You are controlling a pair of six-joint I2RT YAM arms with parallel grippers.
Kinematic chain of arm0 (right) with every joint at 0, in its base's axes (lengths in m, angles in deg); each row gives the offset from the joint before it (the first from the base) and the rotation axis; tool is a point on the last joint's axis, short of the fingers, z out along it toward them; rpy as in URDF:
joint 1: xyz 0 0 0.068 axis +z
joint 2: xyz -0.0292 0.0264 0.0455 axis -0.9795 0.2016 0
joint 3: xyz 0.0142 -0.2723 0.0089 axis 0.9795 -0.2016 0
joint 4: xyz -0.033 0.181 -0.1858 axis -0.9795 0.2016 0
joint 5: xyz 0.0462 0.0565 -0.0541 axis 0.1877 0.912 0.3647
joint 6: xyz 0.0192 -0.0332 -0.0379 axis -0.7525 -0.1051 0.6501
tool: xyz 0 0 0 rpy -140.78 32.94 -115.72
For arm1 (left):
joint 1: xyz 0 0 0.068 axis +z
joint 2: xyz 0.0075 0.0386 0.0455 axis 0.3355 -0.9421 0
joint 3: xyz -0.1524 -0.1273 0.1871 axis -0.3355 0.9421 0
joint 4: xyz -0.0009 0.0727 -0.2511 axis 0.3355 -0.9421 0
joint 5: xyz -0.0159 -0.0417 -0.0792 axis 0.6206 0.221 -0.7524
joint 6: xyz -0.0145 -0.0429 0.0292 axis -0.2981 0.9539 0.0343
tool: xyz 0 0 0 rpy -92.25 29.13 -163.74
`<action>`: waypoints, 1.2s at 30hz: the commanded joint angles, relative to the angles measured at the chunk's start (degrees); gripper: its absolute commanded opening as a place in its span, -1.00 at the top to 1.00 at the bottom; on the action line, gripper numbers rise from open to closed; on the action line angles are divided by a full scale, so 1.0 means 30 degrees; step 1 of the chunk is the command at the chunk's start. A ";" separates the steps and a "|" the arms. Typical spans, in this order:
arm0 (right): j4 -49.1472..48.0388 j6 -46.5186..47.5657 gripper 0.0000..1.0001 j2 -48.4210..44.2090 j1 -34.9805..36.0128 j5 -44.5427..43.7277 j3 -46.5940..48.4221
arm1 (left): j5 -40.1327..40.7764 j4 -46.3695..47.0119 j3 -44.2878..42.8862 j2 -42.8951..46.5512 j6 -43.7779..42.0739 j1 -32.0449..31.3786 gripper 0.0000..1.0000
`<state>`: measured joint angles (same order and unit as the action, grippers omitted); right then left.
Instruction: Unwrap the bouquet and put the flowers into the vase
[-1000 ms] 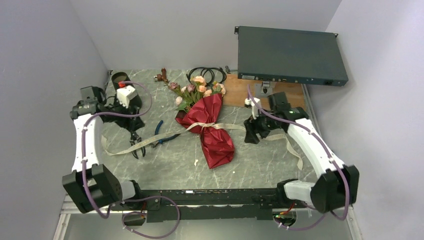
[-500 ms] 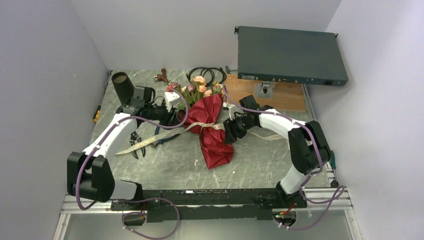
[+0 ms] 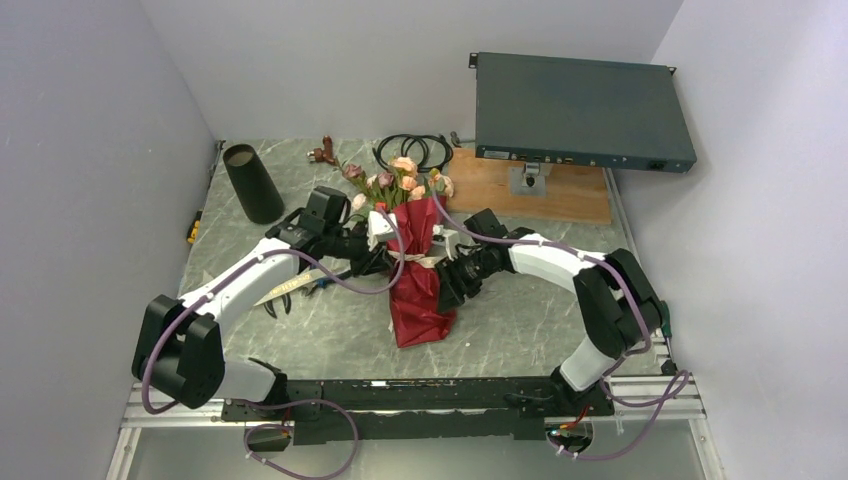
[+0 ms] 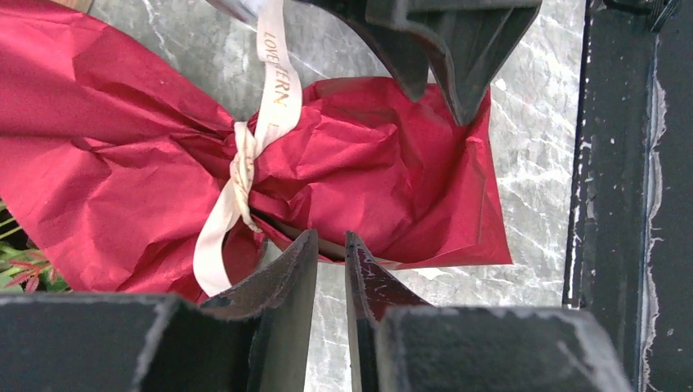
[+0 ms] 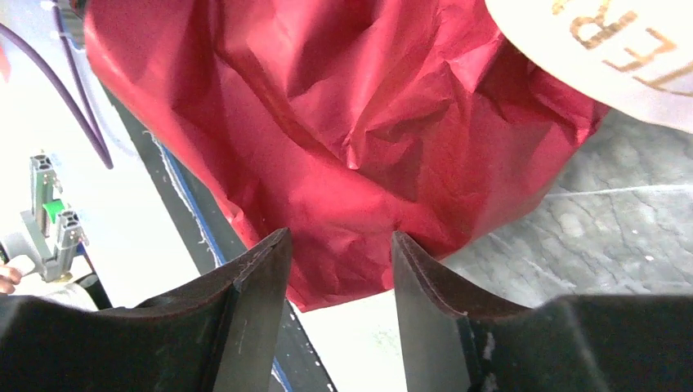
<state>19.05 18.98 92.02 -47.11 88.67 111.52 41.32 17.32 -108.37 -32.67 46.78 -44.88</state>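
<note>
One bouquet (image 3: 418, 270) lying on one desk (image 3: 520, 320). One red wrapper (image 5: 351, 122) and one beige ribbon (image 4: 245, 163) binding it. Roses (image 3: 402, 178) showing about seven blooms, exact count unclear. One dark vase (image 3: 252, 183) standing. One coiled black cable (image 3: 413, 150) lying at back. One flat dark box (image 3: 583, 110), one wooden board (image 3: 570, 205), one small brown object (image 3: 322, 153) sitting there too. Two arms (image 3: 560, 262) reaching in, carrying two hands: left hand (image 4: 331, 245), right hand (image 5: 339, 241).

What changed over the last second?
Both arms swung inward to the bouquet. The left gripper and right gripper narrowed at its red paper, grip unclear. The bouquet's lower end shifted left. The vase and rack unit stayed put.
</note>
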 commanded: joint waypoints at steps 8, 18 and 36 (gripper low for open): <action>-0.1396 -0.2464 -0.06 -0.1703 -0.1482 -0.0243 0.0997 | 0.2205 0.1425 0.1398 -0.0789 -0.3419 -0.2043 0.53; -0.3135 -0.3625 -0.07 0.1279 -0.1660 -0.1461 0.1868 | 0.3830 0.2525 0.2459 -0.2983 -0.4211 -0.3365 0.53; -0.4383 -0.4222 1.00 0.2059 -0.1604 -0.0828 0.1110 | 0.4098 0.4398 -0.1119 -0.2738 -0.0610 -0.2289 0.53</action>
<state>9.21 7.11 99.23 -51.83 85.29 115.12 52.73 26.23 -107.63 -38.97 42.72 -51.61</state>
